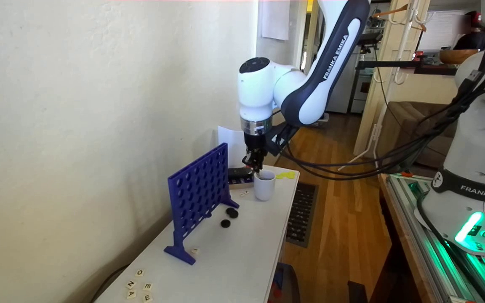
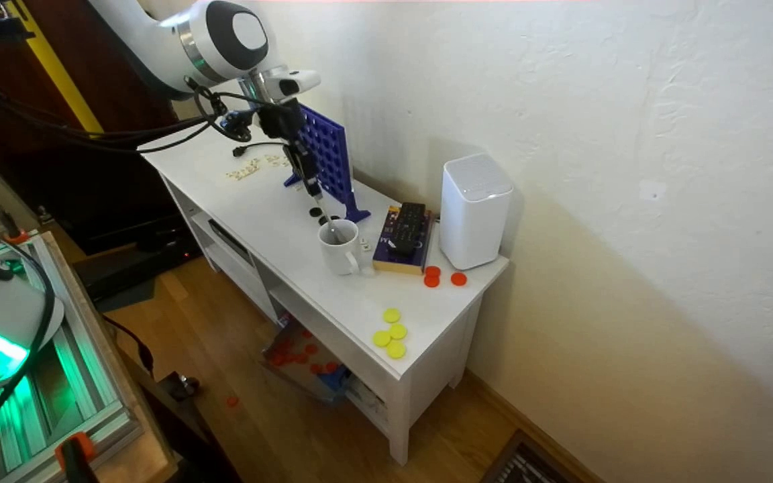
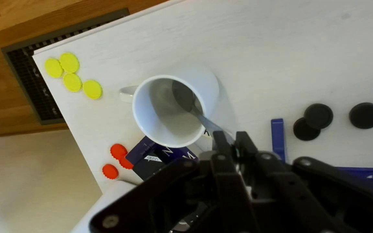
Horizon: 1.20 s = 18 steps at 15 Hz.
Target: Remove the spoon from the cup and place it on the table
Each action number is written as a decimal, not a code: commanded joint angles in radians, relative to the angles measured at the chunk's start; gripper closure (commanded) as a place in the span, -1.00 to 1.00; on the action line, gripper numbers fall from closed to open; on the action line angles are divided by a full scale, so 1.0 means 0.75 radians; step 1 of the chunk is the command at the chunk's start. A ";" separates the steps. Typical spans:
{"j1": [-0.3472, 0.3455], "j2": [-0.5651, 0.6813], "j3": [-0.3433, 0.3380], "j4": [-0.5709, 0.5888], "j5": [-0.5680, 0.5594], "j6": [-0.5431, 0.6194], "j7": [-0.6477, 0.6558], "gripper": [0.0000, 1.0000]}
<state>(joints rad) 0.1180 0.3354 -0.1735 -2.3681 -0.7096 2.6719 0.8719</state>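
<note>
Off-white wall [image 1: 78,105] runs alongside the long, narrow white-topped table [image 1: 238,256] that I work over. On it, a small plain white cylindrical cup [image 2: 337,259] stands upright, and a thin, grey, metal-looking spoon [image 3: 206,122] leans inside: bowl down in the cup, handle slanting up and out across the rim. Whether handle and rim touch, I cannot tell.

My black two-fingered gripper [image 3: 233,140] is at the other end of that slant, its tips seemingly pinching the handle's upper part, just beyond the rim and above it. So the spoon's long axis runs down from my tips into the cup. In the wrist view the bowl lies left and the handle reaches me on the right; in both exterior views the slant climbs leftward from cup to fingertips.

I judge that the coming move turns on this tilt. I should draw upward along the handle's line until the bowl is above the rim, and only then go sideways, since an early sideways pull could tip the cup. To the right in the wrist view are three small round black discs [image 3: 318,115] and an upright blue plastic grid frame [image 1: 202,189]; setting the spoon down would mean steering wide of both.
</note>
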 commanded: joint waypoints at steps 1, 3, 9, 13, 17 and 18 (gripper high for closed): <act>0.032 0.003 -0.036 0.010 -0.053 0.011 0.050 1.00; 0.037 -0.026 -0.044 0.002 -0.071 0.008 0.057 0.97; 0.033 -0.205 -0.059 -0.103 -0.138 -0.090 0.125 0.98; -0.009 -0.390 0.011 -0.199 -0.087 -0.198 0.107 0.98; -0.034 -0.549 0.112 -0.246 -0.089 -0.314 0.130 0.98; -0.036 -0.569 0.143 -0.245 -0.077 -0.340 0.130 0.98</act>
<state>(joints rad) 0.1135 0.0050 -0.1328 -2.5096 -0.7695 2.4771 0.9457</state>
